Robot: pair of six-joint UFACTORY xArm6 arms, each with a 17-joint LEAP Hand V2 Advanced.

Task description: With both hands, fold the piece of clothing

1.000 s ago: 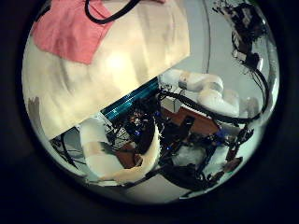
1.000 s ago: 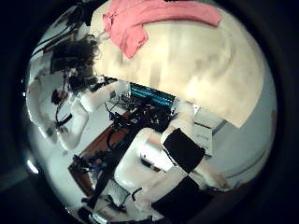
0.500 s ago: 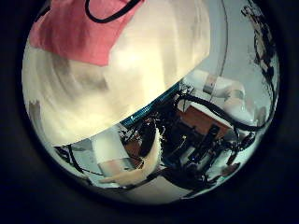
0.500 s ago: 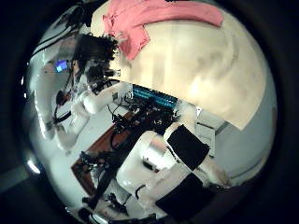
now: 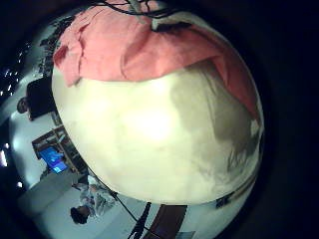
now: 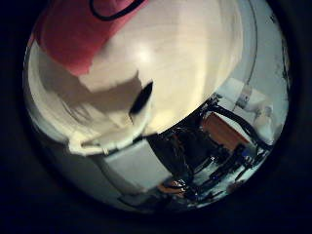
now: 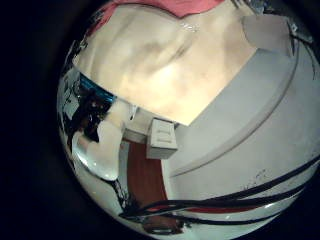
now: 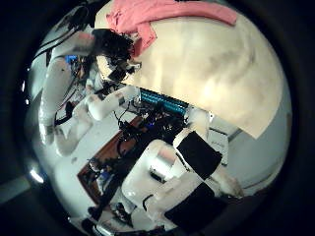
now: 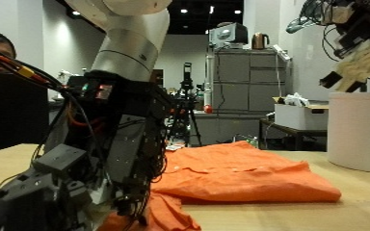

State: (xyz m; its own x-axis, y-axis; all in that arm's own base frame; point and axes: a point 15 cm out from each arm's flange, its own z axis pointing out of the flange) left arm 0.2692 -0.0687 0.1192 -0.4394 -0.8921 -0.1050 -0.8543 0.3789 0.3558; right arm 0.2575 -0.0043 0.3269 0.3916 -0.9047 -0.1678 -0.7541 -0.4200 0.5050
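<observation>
Orange garment [image 9: 243,178] lies mid-frame — soft, limp, best pinched at its corners; hand [image 9: 76,183] lower left, fingers relaxed, holding nothing.

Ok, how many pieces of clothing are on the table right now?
1. A single orange garment lies spread on the wooden table, its near edge running behind the robot arm in front; that arm could hide something else.

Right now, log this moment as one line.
orange garment: lying on table | left hand: low at garment's near edge, grasp unclear | right hand: raised above table, open, empty
</observation>
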